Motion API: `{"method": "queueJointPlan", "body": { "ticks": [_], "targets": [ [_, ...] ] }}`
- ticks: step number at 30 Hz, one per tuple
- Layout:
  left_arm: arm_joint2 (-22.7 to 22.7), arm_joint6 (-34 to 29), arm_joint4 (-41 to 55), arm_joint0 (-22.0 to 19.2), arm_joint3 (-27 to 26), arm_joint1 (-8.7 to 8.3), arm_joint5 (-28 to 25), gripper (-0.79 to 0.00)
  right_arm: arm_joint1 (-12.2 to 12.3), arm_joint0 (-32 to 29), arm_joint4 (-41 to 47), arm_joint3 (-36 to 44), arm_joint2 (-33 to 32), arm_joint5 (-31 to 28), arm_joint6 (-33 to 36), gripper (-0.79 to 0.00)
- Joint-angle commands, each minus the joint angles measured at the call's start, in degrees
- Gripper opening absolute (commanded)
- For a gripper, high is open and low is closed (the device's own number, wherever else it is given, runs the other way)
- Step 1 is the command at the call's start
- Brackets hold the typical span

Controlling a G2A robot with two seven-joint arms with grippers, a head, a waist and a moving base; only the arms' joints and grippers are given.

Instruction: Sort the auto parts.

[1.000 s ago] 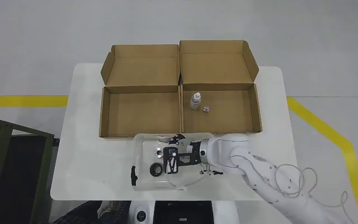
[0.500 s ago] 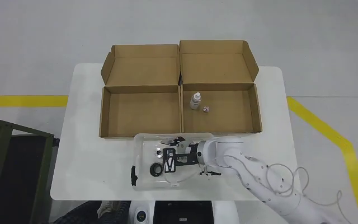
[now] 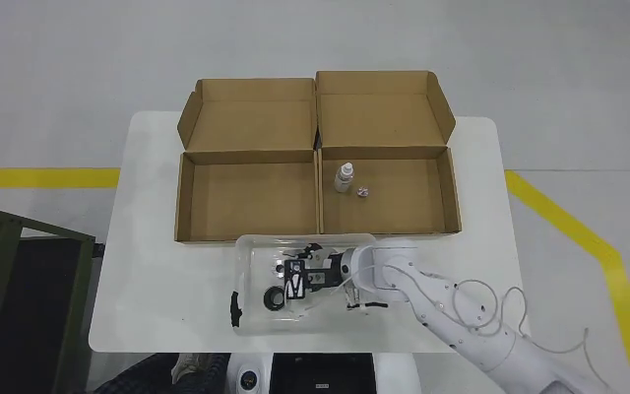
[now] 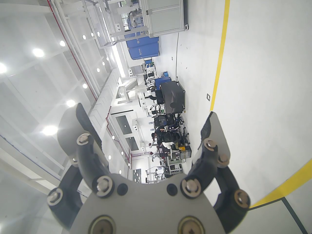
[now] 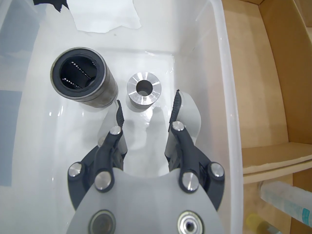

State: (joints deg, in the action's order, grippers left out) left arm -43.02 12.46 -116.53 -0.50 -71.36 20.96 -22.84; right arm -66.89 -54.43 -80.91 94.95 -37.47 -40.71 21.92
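My right gripper (image 5: 147,109) is open inside a clear plastic bin (image 5: 219,69). A small silver metal bushing (image 5: 144,91) stands upright just ahead of it, with the fingertips flanking its near side without touching. Beside the bushing stands a larger dark linear bearing (image 5: 82,79), seen from above as a black ring (image 3: 276,296) near the right gripper (image 3: 292,278). My left gripper (image 4: 146,113) is open with nothing between its fingers and points out at the room.
Two open cardboard boxes stand behind the bin (image 3: 246,246): the left box (image 3: 246,202) is bare, and the right box (image 3: 433,197) holds a small bottle (image 3: 344,177) and a tiny part (image 3: 363,192). A black piece (image 3: 235,308) lies at the bin's left end.
My right gripper has moved down, deeper into the bin, toward the bushing. The parts have not moved.
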Motion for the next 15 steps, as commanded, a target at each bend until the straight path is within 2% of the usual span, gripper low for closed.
{"method": "queueJointPlan", "body": {
  "ticks": [1,15],
  "targets": [
    [0.0,0.0,0.0,0.0,0.0,0.00,0.0,0.000,-0.4,0.5,0.1,-0.8,0.5,0.0,-0.4,-0.416],
    [0.0,0.0,0.0,0.0,0.0,0.00,0.0,0.000,-3.2,3.7,0.8,-7.4,4.0,0.4,-3.5,-0.425]
  ]
}}
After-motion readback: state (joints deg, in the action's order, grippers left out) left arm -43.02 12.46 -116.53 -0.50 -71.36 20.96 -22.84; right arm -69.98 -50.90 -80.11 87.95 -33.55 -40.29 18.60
